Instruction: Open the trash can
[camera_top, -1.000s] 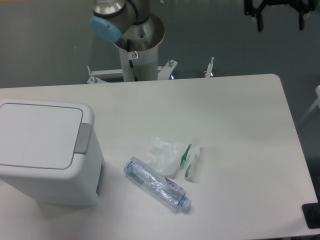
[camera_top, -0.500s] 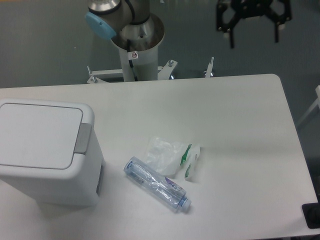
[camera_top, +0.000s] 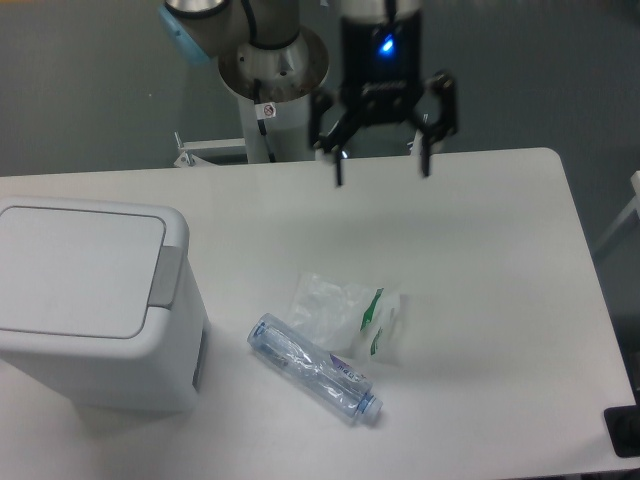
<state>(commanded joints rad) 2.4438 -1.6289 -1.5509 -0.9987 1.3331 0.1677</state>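
The trash can (camera_top: 85, 300) is a large white boxy bin at the table's left, with its flat lid down and a grey push bar (camera_top: 166, 276) on the right edge. My gripper (camera_top: 381, 170) hangs open above the back middle of the table, fingers pointing down and spread wide with nothing between them. It is well to the right of the bin and behind it, not touching anything.
A crushed clear plastic bottle (camera_top: 315, 368) lies in front of centre, with a crumpled clear wrapper with green print (camera_top: 345, 312) just behind it. The arm's base column (camera_top: 272, 100) stands behind the table's far edge. A dark object (camera_top: 625, 432) sits at the front right corner.
The gripper has swung from the top right of the view leftward and down, now over the back middle of the table. The bin, bottle and wrapper have not moved.
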